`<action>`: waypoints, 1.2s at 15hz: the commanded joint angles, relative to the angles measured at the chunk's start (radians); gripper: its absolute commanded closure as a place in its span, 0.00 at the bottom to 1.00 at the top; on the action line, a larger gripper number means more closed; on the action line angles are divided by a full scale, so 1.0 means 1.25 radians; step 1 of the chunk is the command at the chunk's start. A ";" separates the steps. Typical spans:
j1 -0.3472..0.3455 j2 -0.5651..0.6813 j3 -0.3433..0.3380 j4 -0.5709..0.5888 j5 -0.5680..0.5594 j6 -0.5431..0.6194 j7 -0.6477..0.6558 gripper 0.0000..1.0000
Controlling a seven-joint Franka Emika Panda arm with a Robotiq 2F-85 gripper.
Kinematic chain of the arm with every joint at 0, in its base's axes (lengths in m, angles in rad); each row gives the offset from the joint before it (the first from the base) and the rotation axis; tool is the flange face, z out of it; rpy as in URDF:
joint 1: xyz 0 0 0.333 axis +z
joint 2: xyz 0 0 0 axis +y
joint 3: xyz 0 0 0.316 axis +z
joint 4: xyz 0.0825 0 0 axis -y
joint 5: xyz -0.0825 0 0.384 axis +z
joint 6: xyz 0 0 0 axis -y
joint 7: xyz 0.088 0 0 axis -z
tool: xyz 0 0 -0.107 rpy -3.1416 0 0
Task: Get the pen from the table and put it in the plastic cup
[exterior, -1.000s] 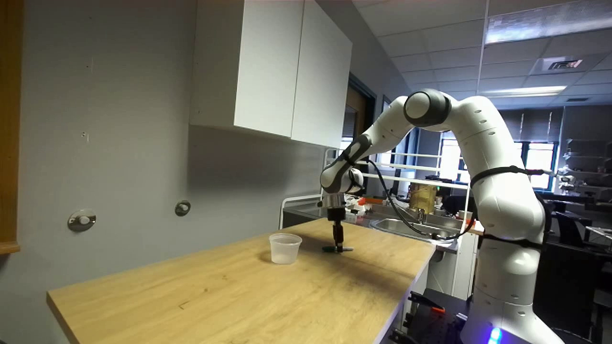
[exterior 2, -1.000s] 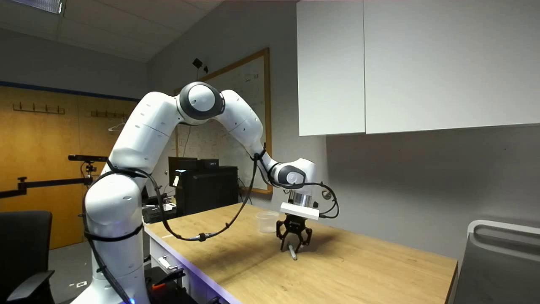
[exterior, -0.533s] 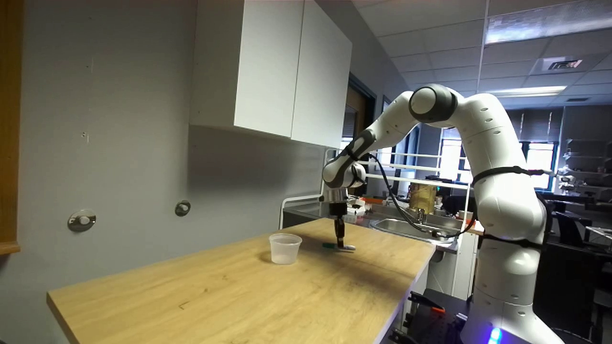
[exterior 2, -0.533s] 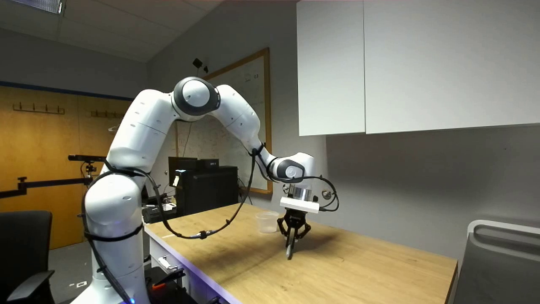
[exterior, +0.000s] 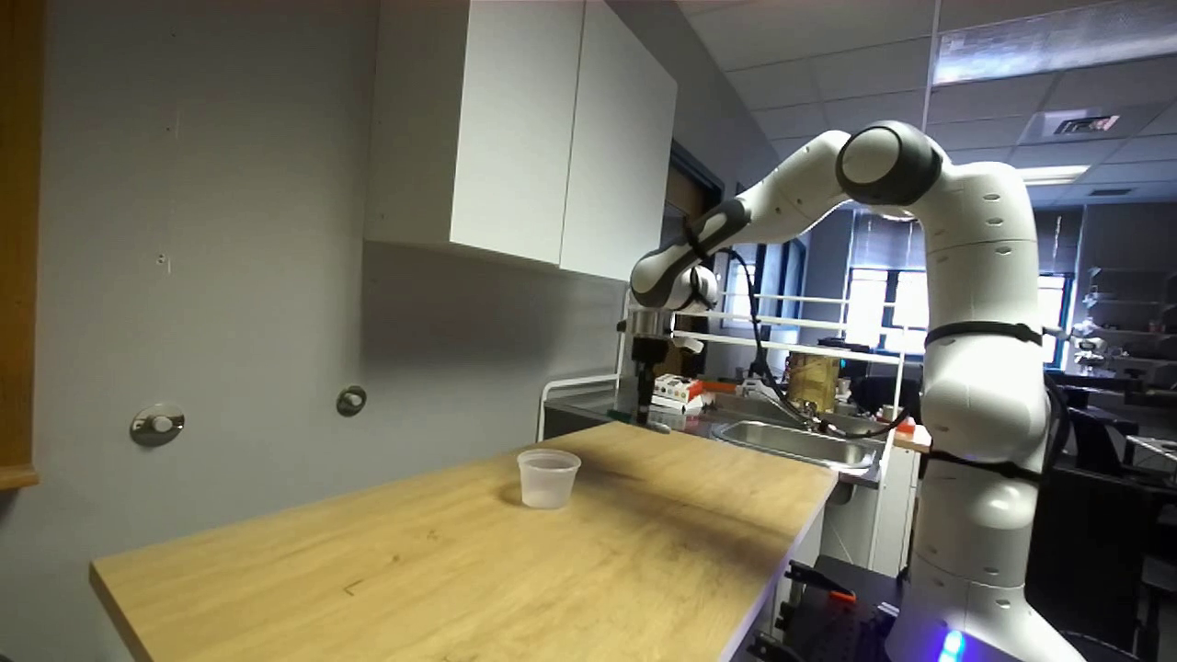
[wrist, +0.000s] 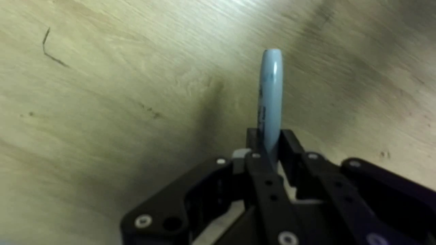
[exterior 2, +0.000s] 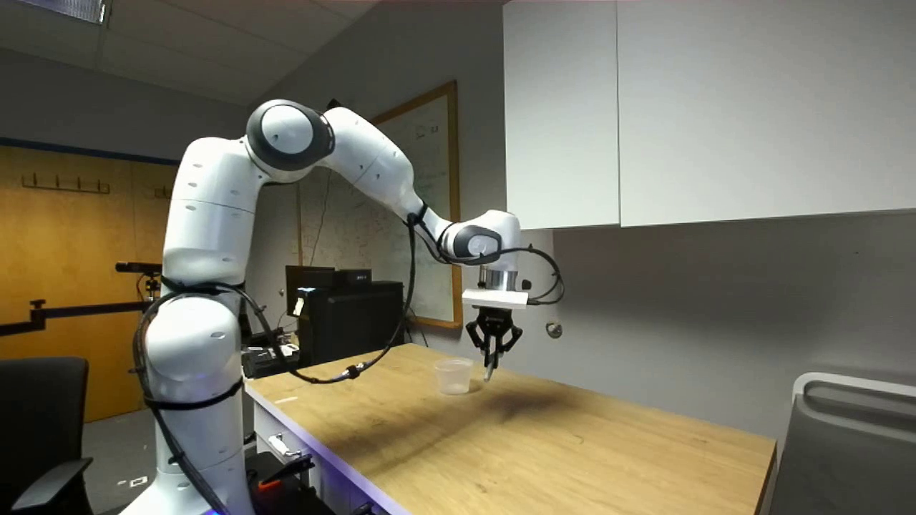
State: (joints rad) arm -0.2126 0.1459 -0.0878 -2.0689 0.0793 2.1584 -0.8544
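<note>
Wrist view: shows the pen (wrist: 271, 95) clamped in the claw (wrist: 270, 139), right of center; hides the pen's lower end there; crops the claw along bottom edge.

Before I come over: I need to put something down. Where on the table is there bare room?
In an exterior view, the stretch of table from the plastic cup to the lower-left corner is bare. The table is also bare toward the sink, but the tool hangs over that side, holding the pen. Crowded: around cup and tool.
</note>
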 commanded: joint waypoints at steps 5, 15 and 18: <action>0.098 -0.080 0.037 0.003 0.034 0.087 0.238 0.93; 0.180 -0.021 0.092 0.005 0.023 0.259 0.491 0.93; 0.182 0.019 0.101 0.012 0.039 0.285 0.512 0.93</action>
State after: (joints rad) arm 0.0153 0.1263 0.0260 -2.0721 0.1067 2.4857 -0.2518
